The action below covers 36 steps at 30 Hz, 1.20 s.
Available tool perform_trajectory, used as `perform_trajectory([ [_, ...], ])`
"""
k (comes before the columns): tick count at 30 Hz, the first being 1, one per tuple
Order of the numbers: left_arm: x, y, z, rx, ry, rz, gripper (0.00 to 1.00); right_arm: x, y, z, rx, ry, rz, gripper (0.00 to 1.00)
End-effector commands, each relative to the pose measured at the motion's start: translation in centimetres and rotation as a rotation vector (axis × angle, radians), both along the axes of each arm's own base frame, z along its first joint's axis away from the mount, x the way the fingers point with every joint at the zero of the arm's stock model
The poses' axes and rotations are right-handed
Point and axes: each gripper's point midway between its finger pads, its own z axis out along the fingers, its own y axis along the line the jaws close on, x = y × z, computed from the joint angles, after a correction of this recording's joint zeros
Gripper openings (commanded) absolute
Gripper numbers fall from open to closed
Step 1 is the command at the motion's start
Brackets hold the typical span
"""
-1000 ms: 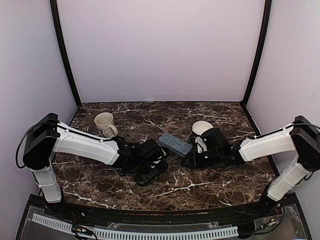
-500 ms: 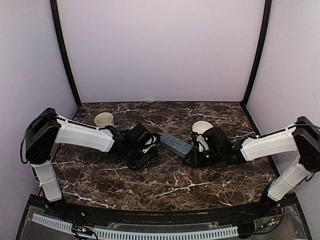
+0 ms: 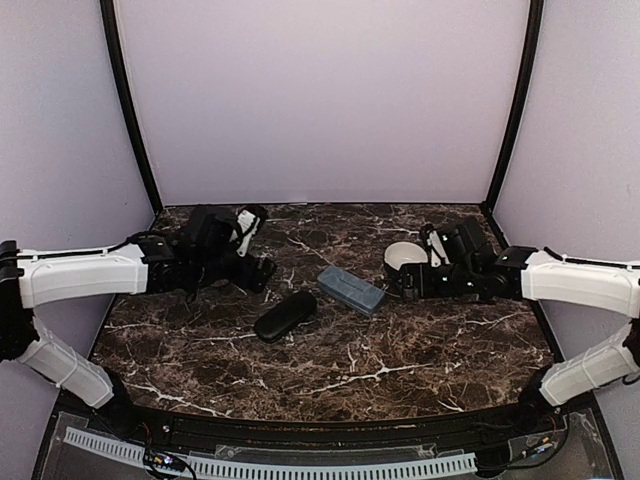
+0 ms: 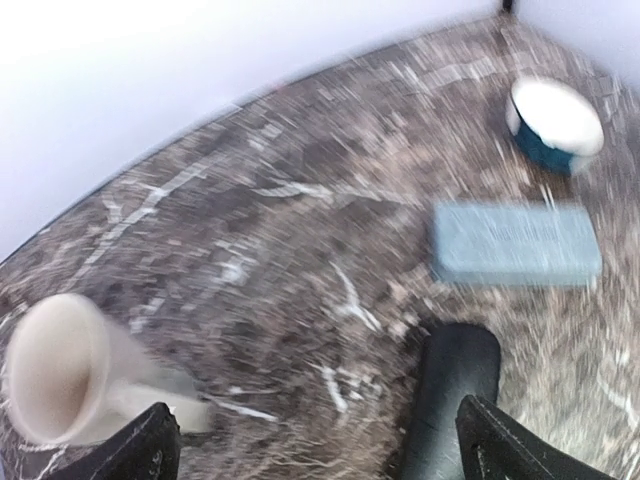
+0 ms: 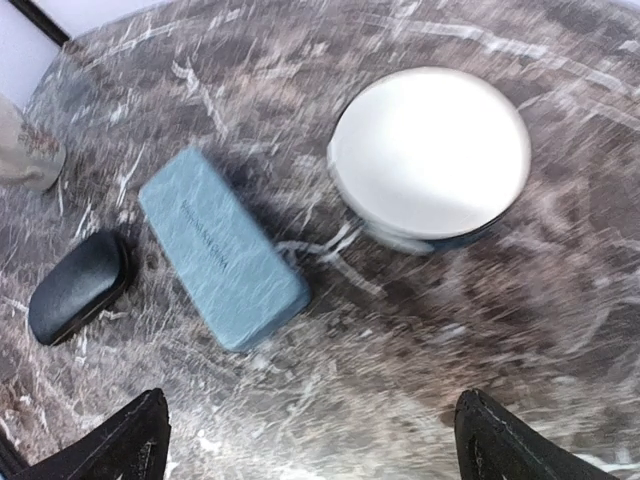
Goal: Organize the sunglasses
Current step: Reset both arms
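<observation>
No sunglasses show in any view. A black oblong case (image 3: 285,315) lies shut on the marble table, and a blue-grey case (image 3: 350,290) lies shut just right of it. My left gripper (image 3: 258,268) hovers up and left of the black case, open and holding nothing. In the left wrist view the black case (image 4: 455,400) sits by the right fingertip of the left gripper (image 4: 315,455). My right gripper (image 3: 408,285) hangs open and empty right of the blue-grey case (image 5: 220,245); in its wrist view the right gripper (image 5: 320,445) has bare table between its fingers.
A white bowl (image 3: 405,257) with a dark outside stands just behind the right gripper. A cream mug (image 4: 60,385) stands by the left gripper, hidden under that arm in the top view. Pale walls close the table's back and sides.
Both grippers have opened wide and pulled back from the cases, the left one up and to the left, the right one to the right. The black case now lies free.
</observation>
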Motion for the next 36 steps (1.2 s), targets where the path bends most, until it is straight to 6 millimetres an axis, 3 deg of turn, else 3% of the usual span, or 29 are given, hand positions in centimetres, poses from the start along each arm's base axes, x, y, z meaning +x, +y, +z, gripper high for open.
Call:
perform_trajectory([
  [1, 1.3, 5.9, 3.8, -0.179, -0.090, 0.243, 0.99, 1.9, -4.2, 4.7, -0.088, -0.132, -0.130, 1.00],
  [5, 1.8, 11.9, 5.3, -0.283, -0.144, 0.435, 0.99, 3.0, -6.1, 7.4, -0.115, -0.169, -0.169, 1.00],
  [8, 1.2, 13.9, 6.4, -0.338, -0.195, 0.486, 0.99, 3.5, -6.9, 9.5, -0.158, -0.222, -0.181, 1.00],
  [14, -0.2, 14.5, 7.2, -0.353, -0.250, 0.451, 0.98, 3.9, -8.3, 12.8, -0.159, -0.352, -0.240, 1.00],
  [20, -1.7, 14.5, 7.4, -0.407, -0.301, 0.388, 0.95, 2.7, -9.4, 13.9, -0.104, -0.459, -0.264, 1.00],
  [36, -2.3, 15.1, 7.1, -0.385, -0.318, 0.388, 0.95, 1.8, -10.2, 13.9, -0.097, -0.486, -0.275, 1.00],
])
